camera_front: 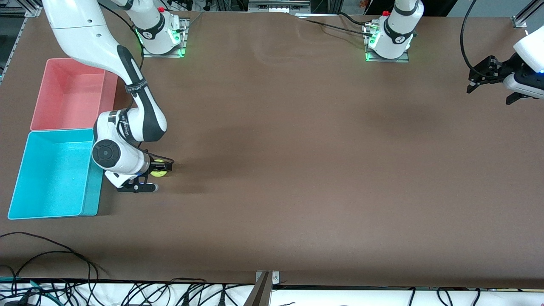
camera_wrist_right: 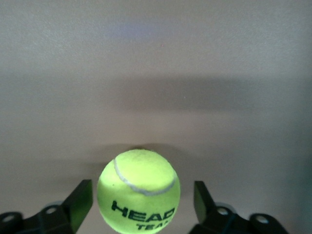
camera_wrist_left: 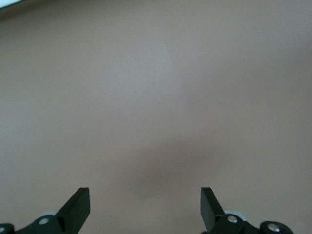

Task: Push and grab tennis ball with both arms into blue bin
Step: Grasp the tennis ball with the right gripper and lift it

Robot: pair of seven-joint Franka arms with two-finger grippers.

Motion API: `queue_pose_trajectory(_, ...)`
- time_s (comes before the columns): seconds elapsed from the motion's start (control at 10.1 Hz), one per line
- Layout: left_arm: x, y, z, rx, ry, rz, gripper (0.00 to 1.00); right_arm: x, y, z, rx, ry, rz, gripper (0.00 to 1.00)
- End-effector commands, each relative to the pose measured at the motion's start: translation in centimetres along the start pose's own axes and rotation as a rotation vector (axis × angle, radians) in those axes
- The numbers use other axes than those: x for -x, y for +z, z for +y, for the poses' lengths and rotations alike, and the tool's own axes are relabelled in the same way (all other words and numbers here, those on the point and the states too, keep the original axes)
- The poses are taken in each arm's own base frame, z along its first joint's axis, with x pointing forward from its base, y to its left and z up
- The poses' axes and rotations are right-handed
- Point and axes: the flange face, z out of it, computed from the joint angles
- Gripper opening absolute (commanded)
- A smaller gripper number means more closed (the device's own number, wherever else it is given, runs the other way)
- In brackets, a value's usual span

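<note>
The tennis ball (camera_front: 160, 170) is yellow-green and lies on the brown table beside the blue bin (camera_front: 92, 191), toward the right arm's end. My right gripper (camera_front: 162, 174) is low at the table and open. Its fingers (camera_wrist_right: 80, 197) stand on either side of the ball (camera_wrist_right: 139, 191), with a small gap on each side. My left gripper (camera_front: 488, 96) is open and empty over bare table at the left arm's end, where that arm waits. The left wrist view shows only its own fingers (camera_wrist_left: 78, 202) and the table.
A pink bin (camera_front: 109, 91) of the same size stands against the blue bin, farther from the front camera. Both bins look empty. Cables hang along the table's near edge (camera_front: 51, 255).
</note>
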Motion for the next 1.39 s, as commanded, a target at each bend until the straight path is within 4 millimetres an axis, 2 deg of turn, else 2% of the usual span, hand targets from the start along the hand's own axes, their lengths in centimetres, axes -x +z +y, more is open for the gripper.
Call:
queue_pose_trajectory(0.0,-0.2,-0.7,0.1,0.04,-0.09,-0.007,1.0,0.0,0.6,-0.2,-0.005,-0.007,0.012,0.41)
queue_pose_trajectory(0.1,-0.1,-0.8,0.4,0.044,-0.113,-0.02,1.0,-0.1,0.4,0.1,-0.006,-0.007,0.013,0.24)
queue_pose_trajectory(0.2,-0.1,-0.7,0.6,0.045,-0.115,-0.025,1.0,-0.1,-0.3,0.2,-0.007,-0.006,0.021,0.18)
queue_pose_trajectory(0.3,-0.1,-0.7,0.5,0.046,-0.116,-0.024,1.0,-0.4,-1.7,0.3,-0.011,-0.008,0.04,0.17)
queue_pose_trajectory(0.5,-0.2,-0.9,1.2,0.043,-0.104,-0.022,1.0,-0.6,-6.3,1.0,-0.018,0.012,0.045,0.18)
queue_pose_trajectory(0.69,-0.2,-0.8,0.8,0.045,-0.109,-0.023,1.0,-0.7,-10.6,4.2,0.003,0.039,0.038,0.18)
queue_pose_trajectory(0.79,-0.1,-0.7,0.6,0.046,-0.113,-0.024,1.0,-0.2,-11.9,6.5,0.018,0.024,0.0,0.18)
queue_pose_trajectory(0.89,0.0,-0.9,0.5,0.045,-0.116,-0.021,1.0,0.6,-13.5,9.1,0.024,-0.018,-0.022,0.18)
queue_pose_trajectory(0.99,0.0,-0.9,0.4,0.043,-0.118,-0.022,1.0,1.4,-15.1,12.9,0.028,-0.041,-0.024,0.19)
queue_pose_trajectory(1.09,0.1,-0.8,0.3,0.046,-0.122,-0.029,1.0,2.1,-15.4,15.2,0.034,-0.043,-0.048,0.19)
queue_pose_trajectory(1.29,0.4,-0.9,0.0,0.047,-0.128,-0.03,1.0,2.7,-14.1,18.3,0.046,-0.039,-0.072,0.2)
